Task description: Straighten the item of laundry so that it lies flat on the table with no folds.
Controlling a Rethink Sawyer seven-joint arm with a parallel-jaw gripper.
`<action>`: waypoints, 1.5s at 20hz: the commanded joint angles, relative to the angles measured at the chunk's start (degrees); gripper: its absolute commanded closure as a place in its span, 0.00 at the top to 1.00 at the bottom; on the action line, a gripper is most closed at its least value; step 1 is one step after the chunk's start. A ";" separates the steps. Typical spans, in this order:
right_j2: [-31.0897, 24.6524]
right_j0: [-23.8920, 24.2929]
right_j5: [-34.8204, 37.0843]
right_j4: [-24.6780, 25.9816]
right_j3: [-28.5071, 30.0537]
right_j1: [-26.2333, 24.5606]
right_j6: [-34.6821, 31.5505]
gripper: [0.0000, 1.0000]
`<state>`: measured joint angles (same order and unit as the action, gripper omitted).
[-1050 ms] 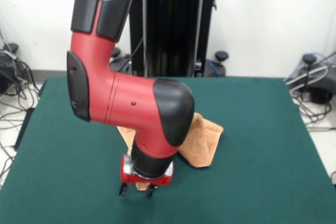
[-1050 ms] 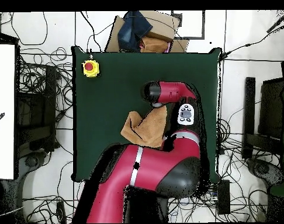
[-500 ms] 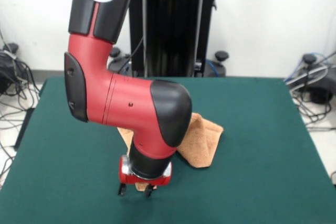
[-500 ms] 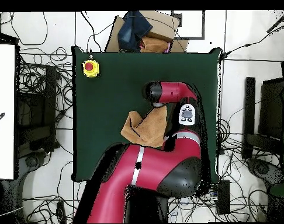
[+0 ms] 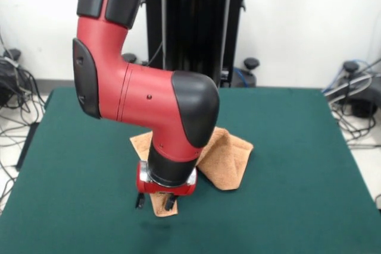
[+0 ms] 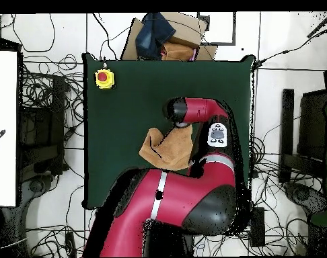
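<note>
The item of laundry (image 5: pixel 229 159), a peach-orange towel, lies bunched and folded near the middle of the green table (image 5: pixel 297 147). Its right part forms a doubled-over flap. A narrow corner (image 5: pixel 159 207) of it reaches toward the near edge. My gripper (image 5: pixel 155 202) hangs just over that corner. The fingers stand apart, and one fingertip (image 5: pixel 169 204) shows in front of the cloth. From overhead the towel (image 6: pixel 163 149) shows left of the arm, and the red arm covers the gripper.
A yellow box with a red button (image 6: pixel 103 78) sits at one table corner in the overhead view. A cardboard box (image 6: pixel 169 33) stands beyond the table edge there. Cables lie on the floor all around the table (image 6: pixel 119 114).
The gripper has risen a little off the table over the towel's near corner. The arm's upper part has lifted, and more of the towel's left edge shows in the front view.
</note>
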<state>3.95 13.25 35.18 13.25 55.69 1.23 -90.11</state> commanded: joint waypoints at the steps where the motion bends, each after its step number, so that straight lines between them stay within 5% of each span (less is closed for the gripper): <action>1: -3.32 0.15 -4.78 1.51 6.63 -0.60 -5.11 1.00; 12: -1.95 -0.63 -6.34 1.52 5.39 -2.69 -6.94 1.00; 24: -3.71 -0.29 -0.65 0.42 -2.96 -7.32 -2.67 1.00; 30: -3.00 -0.64 0.62 -0.03 -1.93 -6.20 -3.57 1.00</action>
<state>3.96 13.25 31.81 13.23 53.26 -2.09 -90.11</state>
